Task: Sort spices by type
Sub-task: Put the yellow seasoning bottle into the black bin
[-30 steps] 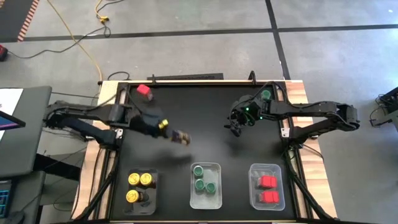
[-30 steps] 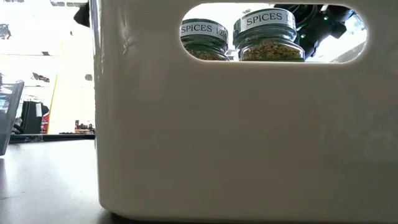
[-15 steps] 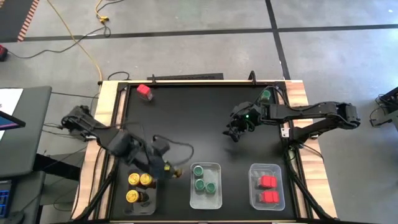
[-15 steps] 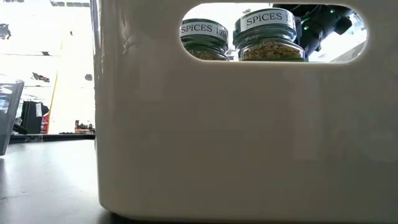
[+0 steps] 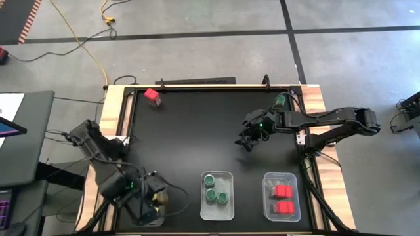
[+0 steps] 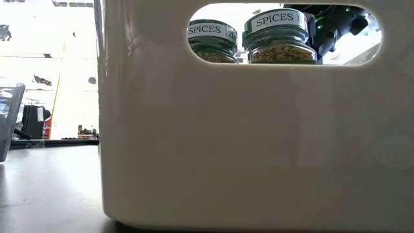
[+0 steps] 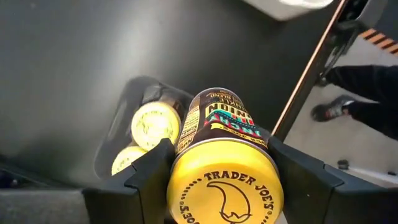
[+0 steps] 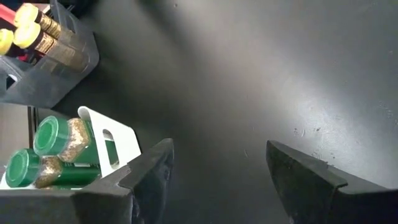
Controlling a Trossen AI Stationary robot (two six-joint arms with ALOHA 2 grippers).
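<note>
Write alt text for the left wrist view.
The left gripper holds a yellow-lidded spice jar between its dark fingers above a clear tray containing three more yellow-lidded jars, two of them visible, on the black table.

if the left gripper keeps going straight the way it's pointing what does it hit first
Probably the clear tray with the yellow-lid jars. The left gripper, carrying a yellow-lid jar, points down at it, though depth is hard to judge.
</note>
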